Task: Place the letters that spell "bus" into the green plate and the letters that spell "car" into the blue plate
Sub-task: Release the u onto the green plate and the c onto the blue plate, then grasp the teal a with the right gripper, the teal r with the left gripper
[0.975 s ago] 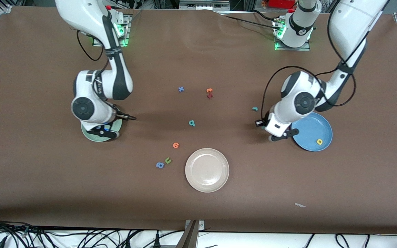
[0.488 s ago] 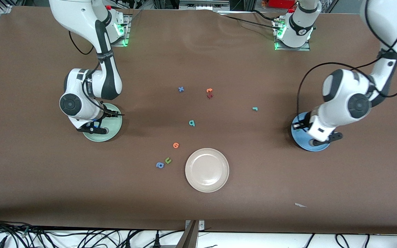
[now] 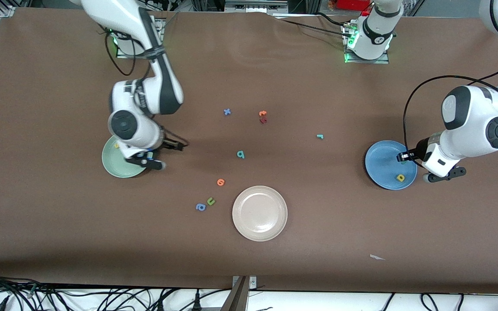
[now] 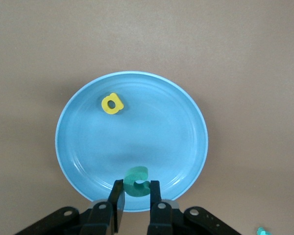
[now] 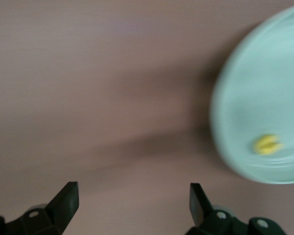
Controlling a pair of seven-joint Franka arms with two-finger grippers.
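Left gripper (image 4: 135,196) hangs over the rim of the blue plate (image 3: 378,151), pinching the teal "c" (image 4: 136,181) between its fingers; the yellow "a" (image 3: 400,177) already lies in that plate. Right gripper (image 5: 132,198) spreads wide and empty over the table just beside the green plate (image 3: 113,164), where a yellow letter (image 5: 266,144) rests. The teal "r" (image 3: 320,137) and teal "b" (image 3: 241,154) lie mid-table, the "b" nearer the front camera. If released this close to the rim, the "c" could bounce out. The olive-green "u" (image 3: 210,201) might also be picked by mistake.
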